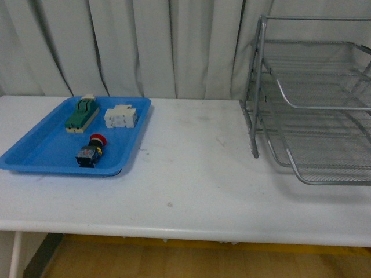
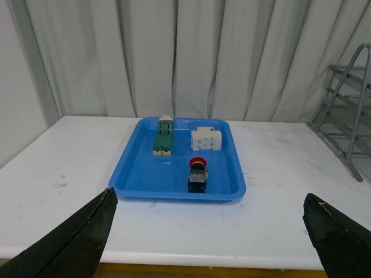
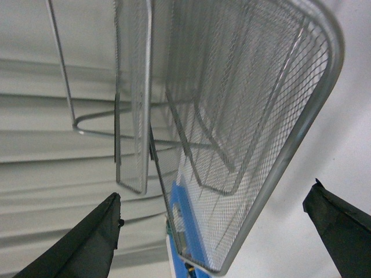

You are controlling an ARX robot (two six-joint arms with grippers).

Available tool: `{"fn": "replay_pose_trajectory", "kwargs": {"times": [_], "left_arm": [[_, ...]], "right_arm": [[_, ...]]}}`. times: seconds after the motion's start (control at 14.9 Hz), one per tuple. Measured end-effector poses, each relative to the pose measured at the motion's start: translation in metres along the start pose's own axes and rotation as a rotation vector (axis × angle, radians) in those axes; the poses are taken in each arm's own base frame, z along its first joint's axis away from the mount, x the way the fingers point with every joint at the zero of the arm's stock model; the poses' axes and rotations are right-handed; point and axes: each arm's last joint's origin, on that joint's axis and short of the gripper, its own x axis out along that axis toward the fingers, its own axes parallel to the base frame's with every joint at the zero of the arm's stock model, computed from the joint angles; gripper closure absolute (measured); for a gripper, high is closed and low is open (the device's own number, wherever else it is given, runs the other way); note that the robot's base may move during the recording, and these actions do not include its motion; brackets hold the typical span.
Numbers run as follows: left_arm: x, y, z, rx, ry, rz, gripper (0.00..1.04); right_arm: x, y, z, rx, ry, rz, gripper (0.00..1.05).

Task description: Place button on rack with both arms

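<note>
The button, red mushroom cap on a black body with blue and yellow bits, lies in the blue tray at the table's left. The left wrist view shows the button in the tray ahead of my left gripper, which is open and well short of it. The silver wire-mesh rack stands at the table's right. My right gripper is open, close beside the rack, with nothing between its fingers. Neither arm appears in the front view.
A green-topped block and a white block lie in the blue tray behind the button. White curtains hang behind the white table. The table's front edge runs near the bottom of the front view.
</note>
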Motion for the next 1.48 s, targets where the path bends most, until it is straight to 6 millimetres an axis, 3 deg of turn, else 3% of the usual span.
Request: {"fn": "replay_pose_trajectory", "kwargs": {"times": [0.27,0.34,0.4,0.47,0.54,0.61,0.94,1.48], "left_arm": [[0.0,0.0,0.0,0.0,0.0,0.0,0.07],[0.0,0.0,0.0,0.0,0.0,0.0,0.07],[0.0,0.0,0.0,0.0,0.0,0.0,0.07],[0.0,0.0,0.0,0.0,0.0,0.0,0.07],[0.0,0.0,0.0,0.0,0.0,0.0,0.07],[0.0,0.0,0.0,0.0,0.0,0.0,0.07],[0.0,0.0,0.0,0.0,0.0,0.0,0.07],[0.0,0.0,0.0,0.0,0.0,0.0,0.07]], "right_arm": [[-0.06,0.038,-0.013,-0.238,0.022,0.166,0.06],[-0.098,0.06,-0.011,-0.458,-0.06,0.294,0.07],[-0.112,0.072,-0.01,-0.604,-0.186,0.176,0.19],[-0.134,0.082,-0.02,-0.898,-0.266,0.125,0.34],[-0.146,0.077,-0.032,-1.073,-0.271,0.095,0.45],[-0.157,0.053,-0.045,-1.208,-0.23,0.042,0.6],[-0.164,0.06,-0.071,-1.39,-0.28,0.051,1.03],[-0.16,0.062,-0.094,-1.396,-0.299,0.025,1.03]]}}
